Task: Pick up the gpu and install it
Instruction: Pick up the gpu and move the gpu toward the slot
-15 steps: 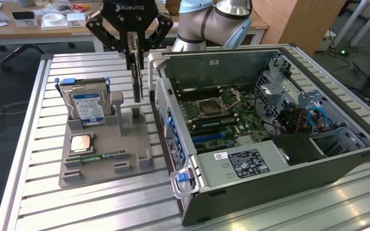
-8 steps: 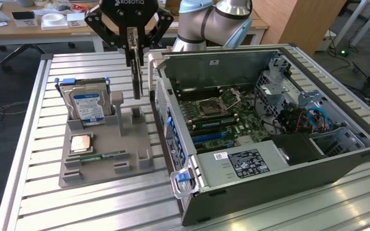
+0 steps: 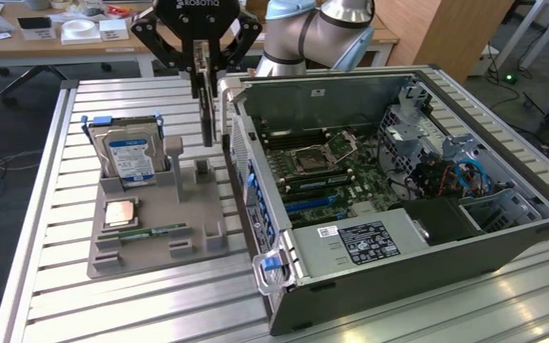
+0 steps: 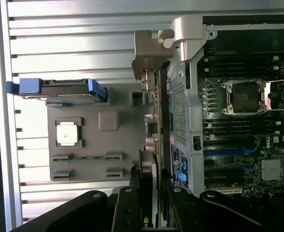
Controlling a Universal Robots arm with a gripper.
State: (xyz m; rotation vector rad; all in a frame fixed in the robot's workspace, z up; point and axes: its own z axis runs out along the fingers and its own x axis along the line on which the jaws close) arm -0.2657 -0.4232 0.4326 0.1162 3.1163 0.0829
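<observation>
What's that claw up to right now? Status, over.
Claw shut on gpu. It hangs upright above grey holder, beside open computer case, not inside. Case wall close alongside.

matt dark gpu (image 3: pixel 208 114); ribbed metal table (image 3: pixel 112 314)

gpu (image 3: pixel 208 118) over tray (image 3: pixel 151 250) — hard drive (image 3: pixel 129 158) exterior view's left, case (image 3: pixel 399 282) right

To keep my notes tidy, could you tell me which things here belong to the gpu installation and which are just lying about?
In the job: gpu, held in the gripper; open computer case.
Lying about: hard drive, processor chip, RAM stick, grey holder tray.
</observation>
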